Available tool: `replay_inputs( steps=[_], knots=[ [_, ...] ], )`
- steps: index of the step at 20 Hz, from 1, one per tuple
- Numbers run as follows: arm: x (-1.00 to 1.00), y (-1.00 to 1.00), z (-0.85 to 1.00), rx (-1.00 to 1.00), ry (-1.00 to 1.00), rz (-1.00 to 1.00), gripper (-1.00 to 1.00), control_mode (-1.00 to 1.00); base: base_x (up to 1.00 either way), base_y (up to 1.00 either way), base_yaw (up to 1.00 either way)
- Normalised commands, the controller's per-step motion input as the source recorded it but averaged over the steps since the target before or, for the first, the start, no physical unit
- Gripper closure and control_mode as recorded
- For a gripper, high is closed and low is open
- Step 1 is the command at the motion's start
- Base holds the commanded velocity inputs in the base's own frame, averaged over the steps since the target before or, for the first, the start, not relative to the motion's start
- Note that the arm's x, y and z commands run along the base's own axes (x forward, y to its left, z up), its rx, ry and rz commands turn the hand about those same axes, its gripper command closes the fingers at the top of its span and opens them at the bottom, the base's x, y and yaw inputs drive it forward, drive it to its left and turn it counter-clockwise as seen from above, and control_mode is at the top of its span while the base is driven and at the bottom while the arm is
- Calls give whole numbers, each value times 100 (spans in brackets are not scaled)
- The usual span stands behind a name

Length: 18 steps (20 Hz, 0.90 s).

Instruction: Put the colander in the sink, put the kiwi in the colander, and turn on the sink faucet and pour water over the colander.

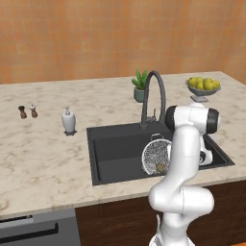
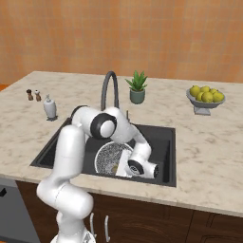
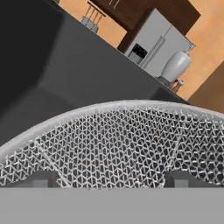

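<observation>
**Inspector:** Where is the round silver-white fine-mesh colander (image 1: 156, 156)?

**Assistant:** Directly ahead of the tool (image 3: 111, 180), tipped up inside the dark charcoal rectangular sink (image 1: 115, 149), with the small brown oval kiwi (image 1: 160, 167) in its lower part.

**Inspector:** Handling?

**Assistant:** Judged light and stiff, though the mesh could dent; the thin rim is the best hold.

**Inspector:** Tool state?

**Assistant:** Fingertips (image 3: 41, 179) stand wide apart with the mesh close before them; whether they touch it, I cannot tell.
</observation>
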Motion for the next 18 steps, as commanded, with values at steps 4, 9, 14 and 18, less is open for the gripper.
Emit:
replay_inputs(
  steps=[4, 9, 14, 18],
  knots=[
    [19, 8, 12, 0, -36, 0, -100, -100, 0, 0, 0],
    [23, -4, 45, 0, -23, 0, -100, -100, 0, 0, 0],
    [34, 0, 10, -2, -11, 0, -100, -100, 0, 0, 0],
    [27, -17, 63, -1, -1, 0, -100, -100, 0, 0, 0]
  ],
)
